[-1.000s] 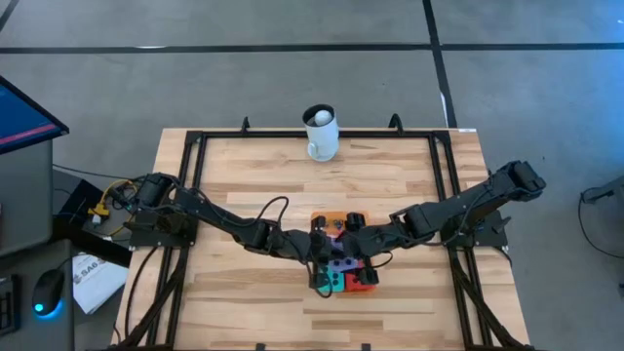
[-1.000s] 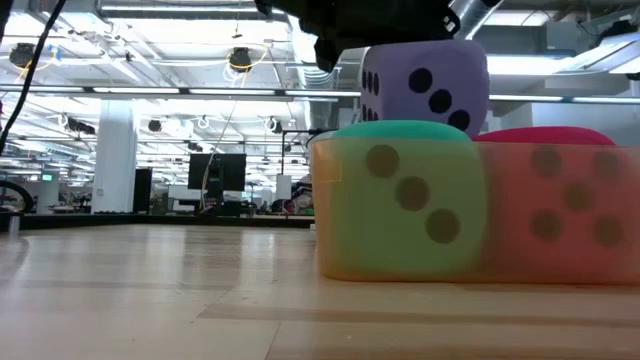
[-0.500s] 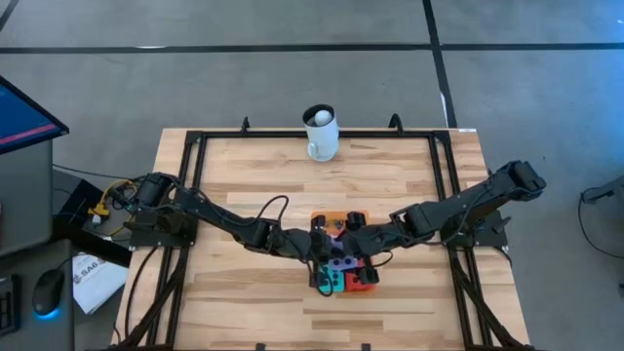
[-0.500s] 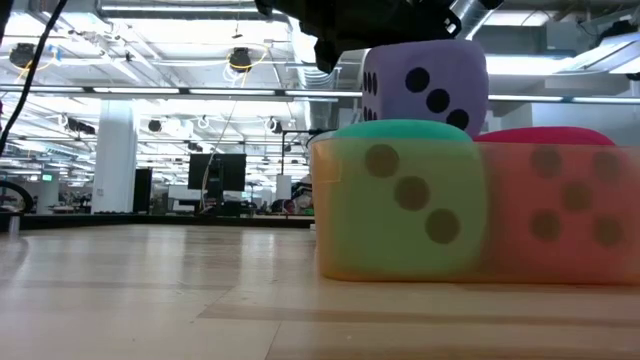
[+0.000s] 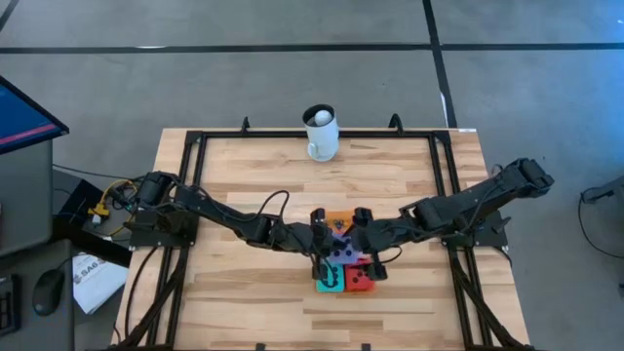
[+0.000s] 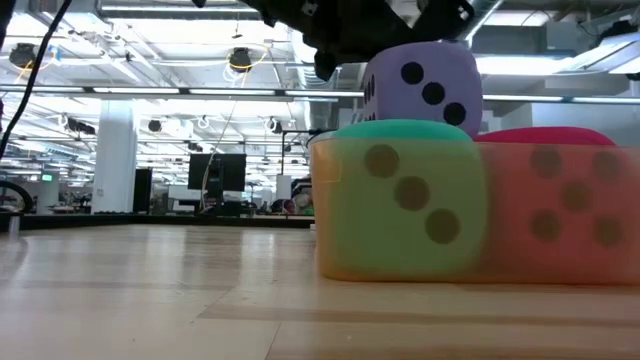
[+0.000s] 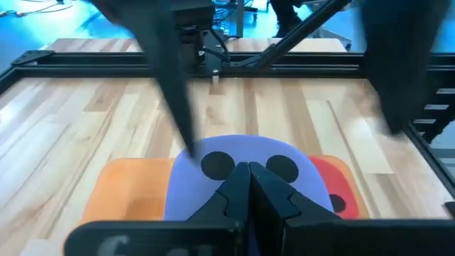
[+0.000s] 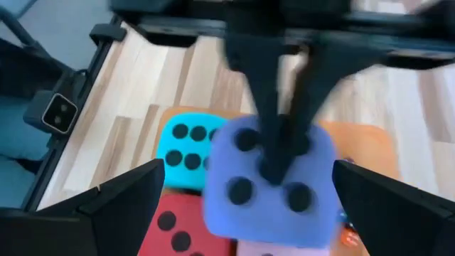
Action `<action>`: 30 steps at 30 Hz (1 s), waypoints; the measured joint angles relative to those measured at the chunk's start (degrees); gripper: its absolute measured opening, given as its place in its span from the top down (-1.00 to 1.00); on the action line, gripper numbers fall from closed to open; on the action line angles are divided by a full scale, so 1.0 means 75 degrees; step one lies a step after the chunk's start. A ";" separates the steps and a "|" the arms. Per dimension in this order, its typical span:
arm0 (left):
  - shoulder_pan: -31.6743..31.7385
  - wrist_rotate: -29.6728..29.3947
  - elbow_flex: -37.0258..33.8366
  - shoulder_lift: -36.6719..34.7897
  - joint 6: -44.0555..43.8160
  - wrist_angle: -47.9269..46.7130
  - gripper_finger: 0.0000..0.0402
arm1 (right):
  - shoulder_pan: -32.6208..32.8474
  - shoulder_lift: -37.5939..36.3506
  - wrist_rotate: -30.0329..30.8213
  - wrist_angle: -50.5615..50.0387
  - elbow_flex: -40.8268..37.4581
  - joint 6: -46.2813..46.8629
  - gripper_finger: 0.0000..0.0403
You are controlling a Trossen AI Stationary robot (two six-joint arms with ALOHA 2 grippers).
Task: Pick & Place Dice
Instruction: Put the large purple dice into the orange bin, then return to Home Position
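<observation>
A purple die with black pips sits tilted on top of pink dice behind a teal die and a red die at the table's middle. In the low view the purple die stands behind the teal die and the red die. My left gripper is shut, its tips on the purple die's top face. My right gripper stands open above the dice, a finger wide on either side, touching nothing. My left gripper touches the purple die's upper face between two pips with its shut fingertips. The fingers slant down at it from the table's left side. The die rests on the pink dice below it.
An orange see-through tray holds the dice, its empty part showing beyond them. A white mug with a ball in it stands at the far edge. Black frame rails run along the table's sides. Bare wood lies left and right of the dice.
My right gripper has drawn back and up from the purple die toward the table's right edge, staying open. The purple die has tipped a little on the dice below it. My left gripper has kept still, shut.
</observation>
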 joint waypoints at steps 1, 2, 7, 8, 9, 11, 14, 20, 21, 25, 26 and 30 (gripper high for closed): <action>0.0000 0.0008 0.0000 0.0000 0.0000 0.0007 1.00 | -0.0002 -0.0094 0.0019 -0.0159 -0.0010 -0.0001 -0.99; 0.0017 0.0034 0.0000 0.0000 0.0003 0.0010 1.00 | -0.0007 -0.0160 0.0036 -0.0136 -0.0007 -0.0003 -0.99; 0.0039 0.0041 -0.0005 -0.0005 0.0178 0.0051 1.00 | -0.0002 -0.0515 0.0048 -0.0558 -0.0005 -0.0021 -0.99; 0.0041 0.0041 -0.0017 -0.0024 0.0208 0.0069 1.00 | -0.0002 -0.0601 0.0045 -0.0708 -0.0005 -0.0021 -0.99; 0.0035 0.0046 -0.0015 -0.0026 0.0227 0.0087 1.00 | -0.0002 -0.0672 0.0048 -0.0805 -0.0005 -0.0021 -0.99; 0.0032 0.0089 -0.0022 -0.0073 0.0337 0.0090 1.00 | -0.0008 -0.0792 0.0054 -0.0838 -0.0002 -0.0021 -0.99; 0.0026 -0.0014 -0.0011 -0.0157 0.0415 0.0167 1.00 | -0.0008 -0.0936 0.0069 -0.1090 -0.0002 -0.0021 -0.99; 0.0028 -0.0394 -0.0011 -0.0478 0.0890 0.0045 1.00 | 0.0007 -0.1114 0.0069 -0.1424 -0.0002 -0.0050 -0.99; 0.0053 -0.0435 -0.0009 -0.0596 0.0997 -0.0074 1.00 | 0.0007 -0.1138 0.0069 -0.1406 -0.0002 -0.0107 -0.99; 0.0232 -0.0452 -0.0012 -0.1117 0.1040 -0.0571 1.00 | 0.0007 -0.1271 0.0071 -0.1417 -0.0004 -0.0489 -0.99; 0.0291 -0.0455 -0.0012 -0.1236 0.1037 -0.0708 1.00 | 0.0007 -0.1308 0.0091 -0.1416 -0.0003 -0.0584 -0.99; 0.0523 -0.0492 -0.0006 -0.1746 0.1038 -0.1342 1.00 | -0.0005 -0.1531 0.0384 -0.1414 -0.0002 -0.0806 -0.99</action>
